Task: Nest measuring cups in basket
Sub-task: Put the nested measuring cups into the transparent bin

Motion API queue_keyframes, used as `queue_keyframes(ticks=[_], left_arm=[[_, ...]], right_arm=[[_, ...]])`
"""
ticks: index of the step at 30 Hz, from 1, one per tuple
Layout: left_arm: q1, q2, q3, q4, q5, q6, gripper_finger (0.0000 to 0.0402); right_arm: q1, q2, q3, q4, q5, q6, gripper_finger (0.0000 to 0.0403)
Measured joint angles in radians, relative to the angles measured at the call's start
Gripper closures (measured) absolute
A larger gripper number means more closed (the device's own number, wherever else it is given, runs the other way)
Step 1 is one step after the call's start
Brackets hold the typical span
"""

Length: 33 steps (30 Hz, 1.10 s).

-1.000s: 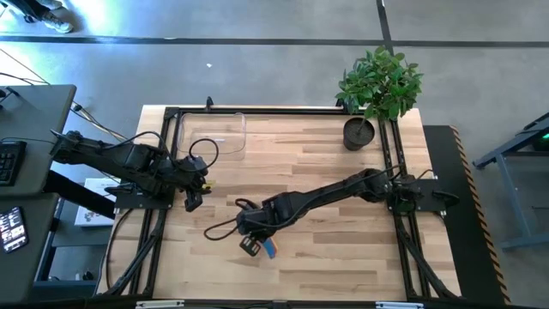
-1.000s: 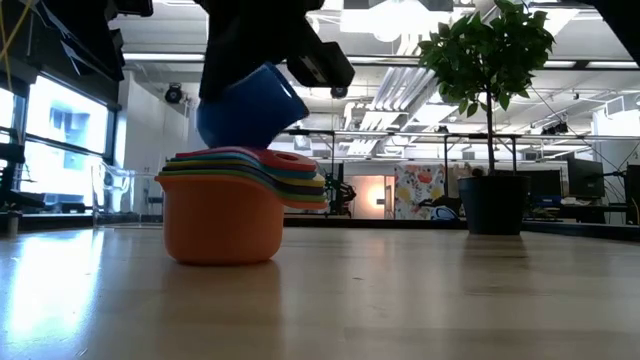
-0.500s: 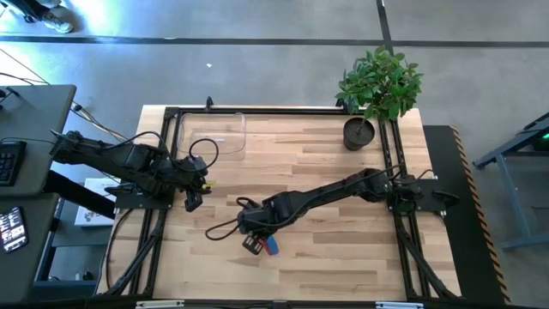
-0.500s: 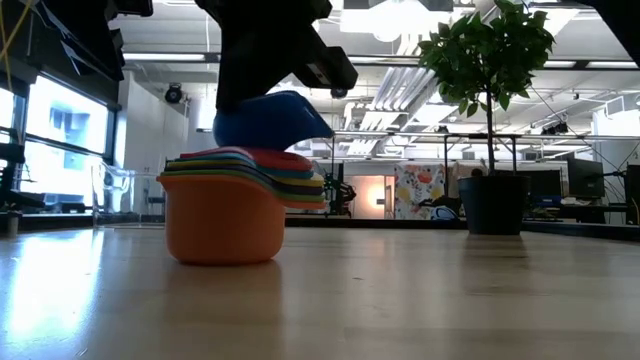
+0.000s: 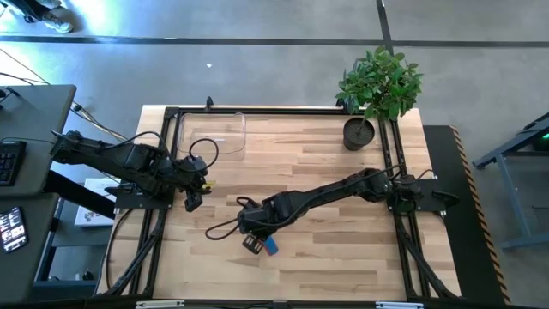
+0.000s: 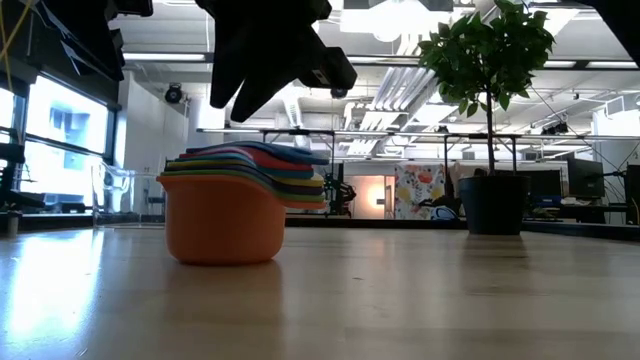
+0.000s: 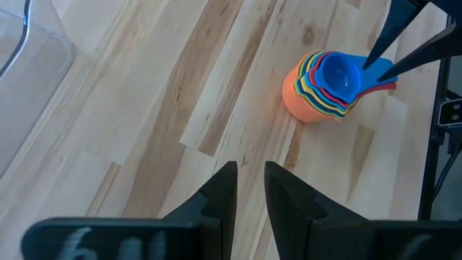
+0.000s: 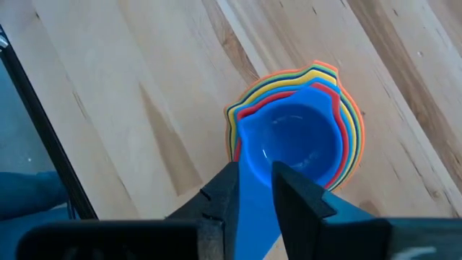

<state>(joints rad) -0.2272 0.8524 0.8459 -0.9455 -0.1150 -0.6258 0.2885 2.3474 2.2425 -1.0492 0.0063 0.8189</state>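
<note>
— Where have they got to?

— The nesting looks finished. The dark blue cup (image 8: 292, 144) sits inside the stack of measuring cups (image 7: 326, 85), orange one at the bottom, all standing on the wooden surface (image 5: 326, 163) near its front edge. From table height the blue one lies flush with the other rims.

— And the right hand?

— The right hand (image 8: 249, 189) hangs right over the stack, its fingers a narrow gap apart, clear above the blue cup's handle. They have let go.

— So what's left?

— The basket (image 5: 213, 135). It's at the far left corner of the surface, well apart from the stack, and no cup is in it. I'd guess the next move is to grip the whole stack, likely by the bunched handles or the orange cup's wall, and carry it over without the inner cups slipping out.

— The other arm?

— The left hand (image 7: 250, 193) waits at the left edge, near the basket, fingers slightly parted, holding nothing.
</note>
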Motion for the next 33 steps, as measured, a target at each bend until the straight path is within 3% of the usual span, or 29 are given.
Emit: queue_keyframes(ticks=[8, 14, 25, 33], left_arm=[[0.0, 0.0, 0.0, 0.001, 0.0, -0.017, 0.0339], [0.0, 0.0, 0.0, 0.009, 0.0, 0.011, 0.0339], [-0.006, -0.003, 0.0, 0.018, 0.001, 0.035, 0.0339], [-0.01, -0.002, 0.0, 0.024, 0.0, 0.035, 0.0339]], right_arm=[[-0.008, -0.002, 0.08, -0.096, 0.006, 0.015, 0.0328], [-0.006, -0.037, 0.101, -0.179, 0.089, 0.046, 0.0328], [0.009, -0.077, 0.112, -0.529, 0.228, 0.183, 0.0327], [-0.006, -0.101, 0.085, -0.522, 0.263, 0.095, 0.0327]])
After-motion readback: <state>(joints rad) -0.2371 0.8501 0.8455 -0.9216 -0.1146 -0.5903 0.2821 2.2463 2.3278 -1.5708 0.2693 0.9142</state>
